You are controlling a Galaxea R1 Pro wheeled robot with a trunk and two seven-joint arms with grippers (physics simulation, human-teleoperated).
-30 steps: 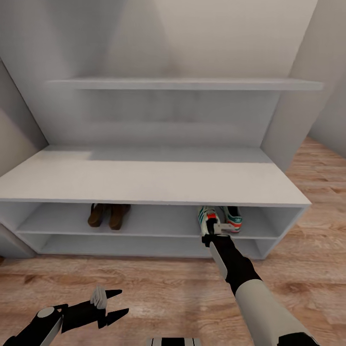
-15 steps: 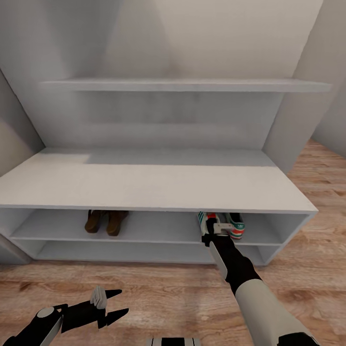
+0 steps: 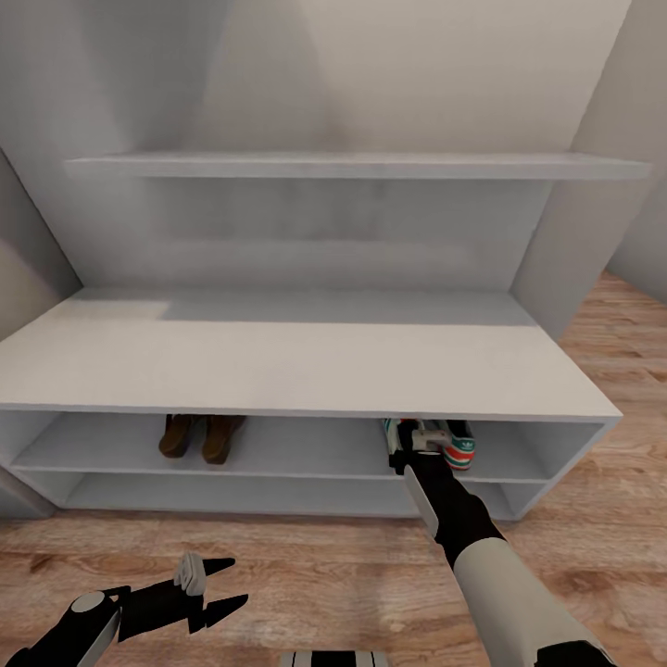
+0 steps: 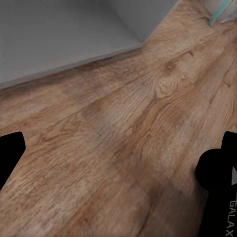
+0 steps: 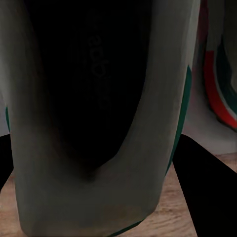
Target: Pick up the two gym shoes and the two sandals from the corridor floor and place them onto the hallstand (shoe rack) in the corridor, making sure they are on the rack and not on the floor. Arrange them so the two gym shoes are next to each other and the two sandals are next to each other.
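Gym shoes (image 3: 435, 443) sit at the right end of the hallstand's (image 3: 306, 366) upper shelf row, one with its heel patch facing out, the other just beside it with the right gripper (image 3: 414, 443) at its heel. In the right wrist view the dark opening of that gym shoe (image 5: 98, 113) sits close between the black fingers (image 5: 207, 187), which look clamped on its heel, probably so the shoe can be slid in level under the top surface beside its partner (image 5: 219, 84). Both sandals (image 3: 196, 436) stand side by side further left on the same shelf, well apart from the sneakers. Low over the corridor floor (image 3: 306, 556), the left gripper (image 3: 208, 585) holds nothing, its fingers (image 4: 217, 173) apart above bare planks (image 4: 118, 143). By my reading, only release remains.
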